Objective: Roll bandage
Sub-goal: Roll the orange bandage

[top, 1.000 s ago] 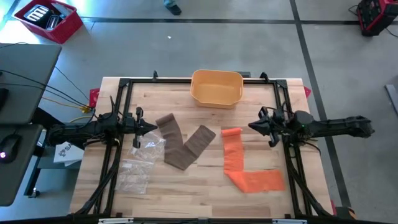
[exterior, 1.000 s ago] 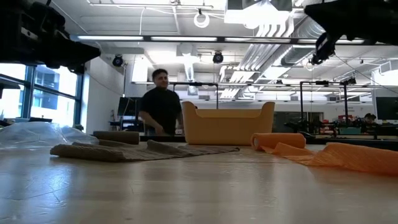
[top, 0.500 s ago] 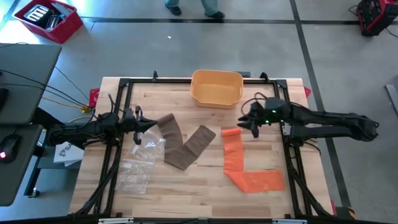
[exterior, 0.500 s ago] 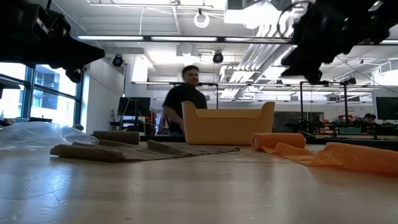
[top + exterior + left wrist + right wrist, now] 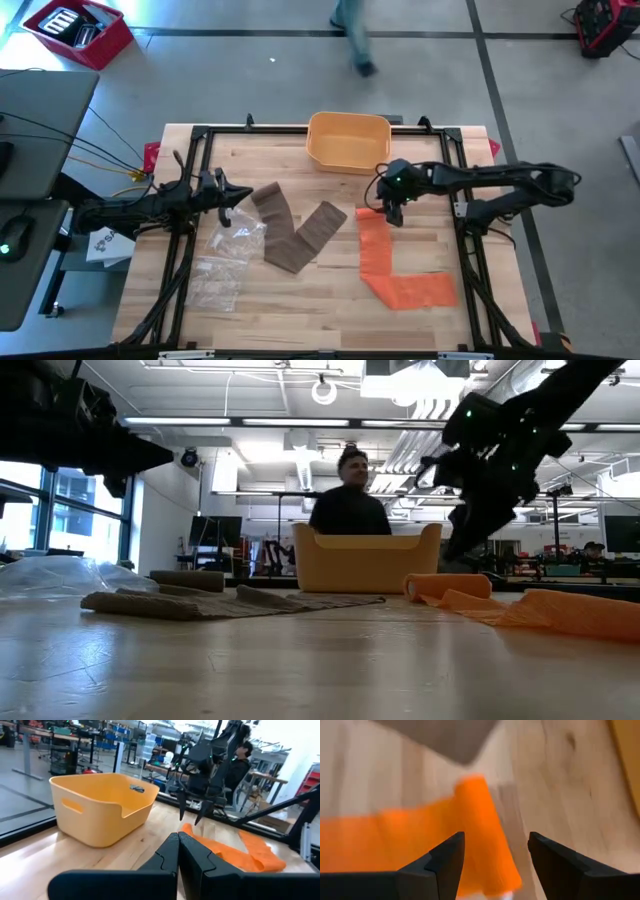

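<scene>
An orange bandage (image 5: 398,262) lies in an L on the table, and its far end (image 5: 447,586) is rolled up a little. A brown bandage (image 5: 296,236) lies in a V to its left. My right gripper (image 5: 389,212) hangs open just above the orange bandage's rolled far end (image 5: 476,820). It slants down, with a finger on each side of the bandage, and touches nothing. My left gripper (image 5: 241,194) is shut and level above the table's left part, near the brown bandage's far end. It holds nothing.
A yellow basket (image 5: 348,141) stands at the table's far edge, just behind the right gripper. Clear plastic bags (image 5: 223,262) lie at the left near side. A person (image 5: 352,508) passes behind the table. A black frame (image 5: 196,140) rims the tabletop.
My right gripper has swung from the table's right side toward the middle and gone down. It has tipped from level to slanting down and has opened over the orange bandage's far end. The bandages have not moved. A person has walked past behind the table.
</scene>
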Robot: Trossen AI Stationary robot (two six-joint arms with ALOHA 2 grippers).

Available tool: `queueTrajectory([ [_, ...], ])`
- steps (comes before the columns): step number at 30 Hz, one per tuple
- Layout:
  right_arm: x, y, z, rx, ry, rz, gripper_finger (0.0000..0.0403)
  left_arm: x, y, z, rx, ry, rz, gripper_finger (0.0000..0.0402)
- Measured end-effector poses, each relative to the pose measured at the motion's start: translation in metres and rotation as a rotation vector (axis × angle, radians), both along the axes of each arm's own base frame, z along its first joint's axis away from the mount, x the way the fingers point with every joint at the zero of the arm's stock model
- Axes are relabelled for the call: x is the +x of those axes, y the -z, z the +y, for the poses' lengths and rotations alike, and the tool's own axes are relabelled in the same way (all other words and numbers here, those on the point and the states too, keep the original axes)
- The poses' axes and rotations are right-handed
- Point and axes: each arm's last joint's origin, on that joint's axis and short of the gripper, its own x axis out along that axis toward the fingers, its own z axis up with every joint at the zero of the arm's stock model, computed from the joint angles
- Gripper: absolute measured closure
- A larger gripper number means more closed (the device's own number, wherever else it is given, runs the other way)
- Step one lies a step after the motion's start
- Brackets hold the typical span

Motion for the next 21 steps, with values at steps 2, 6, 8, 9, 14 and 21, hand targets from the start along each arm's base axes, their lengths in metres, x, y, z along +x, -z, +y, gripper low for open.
queueTrajectory([
  [2, 0.001, 0.004, -0.001, -0.018, -0.004, 0.024, 0.019, 0.001, 0.001, 0.0, -0.001, -0.003, 0.016, 0.0401],
  [6, 0.002, 0.011, -0.001, -0.02, -0.021, 0.06, 0.019, 0.004, 0.002, 0.0, -0.002, -0.003, 0.028, 0.0401],
  [8, 0.002, 0.014, -0.002, -0.023, -0.037, 0.072, 0.019, 0.005, 0.001, 0.0, -0.001, 0.002, 0.022, 0.0401],
  [9, 0.003, 0.015, -0.002, -0.023, -0.043, 0.078, 0.019, 0.006, 0.001, -0.001, 0.0, 0.006, 0.019, 0.0401],
  [14, 0.005, 0.024, -0.001, 0.009, -0.055, 0.11, 0.019, 0.012, -0.008, -0.004, 0.011, 0.026, 0.062, 0.0401],
  [21, 0.007, 0.031, 0.0, 0.034, -0.038, 0.138, 0.0206, 0.026, -0.027, -0.008, 0.089, -0.002, 0.143, 0.0401],
])
